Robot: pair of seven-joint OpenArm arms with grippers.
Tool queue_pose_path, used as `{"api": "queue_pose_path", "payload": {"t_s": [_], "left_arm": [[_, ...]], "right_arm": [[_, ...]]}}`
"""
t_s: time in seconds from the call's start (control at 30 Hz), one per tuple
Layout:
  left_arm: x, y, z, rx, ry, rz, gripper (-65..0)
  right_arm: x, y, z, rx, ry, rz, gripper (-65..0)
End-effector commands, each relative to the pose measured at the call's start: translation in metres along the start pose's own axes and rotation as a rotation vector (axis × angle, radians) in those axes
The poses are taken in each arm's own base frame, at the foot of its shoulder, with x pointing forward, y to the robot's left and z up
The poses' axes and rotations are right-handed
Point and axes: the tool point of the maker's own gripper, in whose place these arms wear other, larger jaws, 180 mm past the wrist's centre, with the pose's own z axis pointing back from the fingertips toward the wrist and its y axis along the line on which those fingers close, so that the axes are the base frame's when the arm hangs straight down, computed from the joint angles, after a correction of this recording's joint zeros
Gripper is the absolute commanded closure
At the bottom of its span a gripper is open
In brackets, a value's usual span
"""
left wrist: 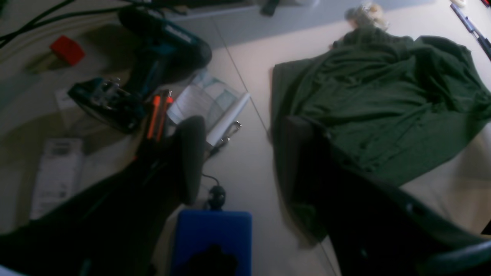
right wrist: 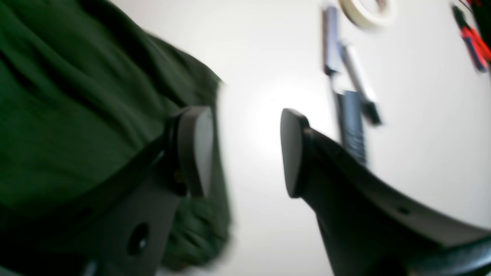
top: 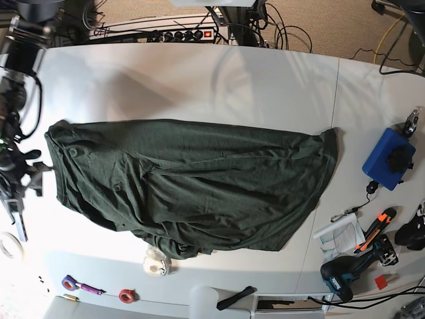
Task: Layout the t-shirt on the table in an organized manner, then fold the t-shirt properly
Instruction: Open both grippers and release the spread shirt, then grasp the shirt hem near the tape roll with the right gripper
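T-shirt point(top: 192, 183) spread crosswise over middle of table point(top: 199, 80), dark green, wrinkled, lower edge bunched into folds. One end across panel seam point(top: 335, 100); other end near table's edge on base view's left.

Left gripper point(left wrist: 245, 153): fingers point(left wrist: 190, 157) apart, nothing between them, hovering beyond seam, off to shirt's side near tools. No contact with fabric, well above table.

Right gripper point(right wrist: 245, 153): fingers point(right wrist: 195, 149) apart, bare table showing in the gap. One pad over shirt's edge, the other off it. Nothing clamped.

Beyond seam from shirt: blue box point(top: 388, 158) with black knob, paper sheet point(top: 340, 234), orange-black cutter point(top: 375, 229), teal drill point(top: 348, 272), small red block point(top: 382, 281).

Just off shirt's bunched lower edge: white crumpled lump point(top: 157, 264). Farther along that table edge: two small tape rolls point(top: 126, 295), purple-handled item point(top: 80, 286). Beyond shirt's far end from seam: grey tool point(top: 16, 219), white tape ring point(top: 8, 244).
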Motion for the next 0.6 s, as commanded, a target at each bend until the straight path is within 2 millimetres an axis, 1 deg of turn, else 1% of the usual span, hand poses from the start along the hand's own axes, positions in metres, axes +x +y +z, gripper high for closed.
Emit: {"api": "queue_pose_path", "payload": {"t_s": [0.0, 0.1, 0.2, 0.27, 0.37, 0.47, 0.57], "left_arm": [[0.02, 0.001, 0.009, 0.007, -0.057, -0.026, -32.4], [0.019, -0.005, 0.001, -0.014, -0.062, -0.019, -32.4], [0.018, -0.011, -0.007, -0.034, -0.066, -0.012, -32.4], [0.016, -0.013, -0.013, -0.039, -0.062, -0.011, -32.4], [0.01, -0.015, -0.019, -0.037, -0.047, -0.011, -32.4], [0.006, -0.015, -0.02, -0.037, -0.042, -0.005, -32.4], [0.001, -0.015, -0.021, -0.038, -0.036, 0.001, -32.4]], "right_arm": [[0.024, 0.0, 0.002, -0.004, -0.071, 0.007, -28.3], [0.039, 0.039, -0.013, 0.041, -0.107, 0.04, -28.3], [0.058, 0.085, -0.026, 0.076, -0.145, 0.135, -28.4], [0.071, 0.11, -0.037, 0.062, -0.161, 0.208, -29.0], [0.086, 0.134, -0.058, 0.039, -0.165, 0.274, -29.1], [0.098, 0.155, -0.081, 0.076, -0.147, 0.292, -29.2], [0.102, 0.163, -0.104, 0.088, -0.099, 0.268, -29.2]]}}
